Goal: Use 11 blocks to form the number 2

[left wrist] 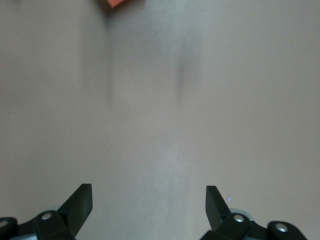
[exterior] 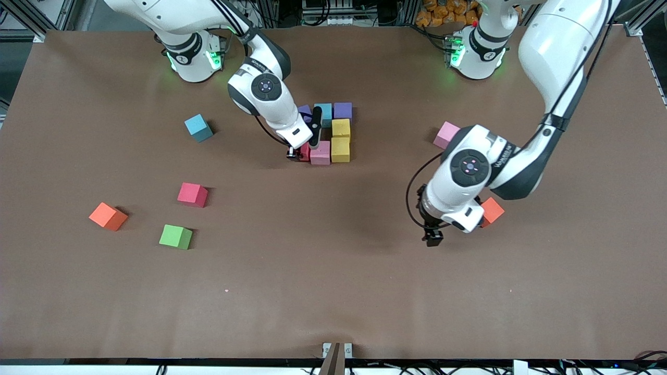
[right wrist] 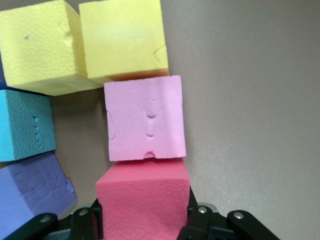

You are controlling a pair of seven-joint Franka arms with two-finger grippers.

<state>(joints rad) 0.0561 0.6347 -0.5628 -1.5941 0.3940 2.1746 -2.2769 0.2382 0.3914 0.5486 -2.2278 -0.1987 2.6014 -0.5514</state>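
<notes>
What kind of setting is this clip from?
Most likely a robotics lab bench: a brown-covered table, metal framing and cables past its edge, and foam blocks scattered as props.

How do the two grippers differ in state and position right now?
The right gripper is shut on a red block; the left gripper is open and holds nothing.
The right gripper is down at the partly built number 2, setting the red block against the pink block; the left gripper is over bare table, beside an orange block.
Both point down at the table.
</notes>
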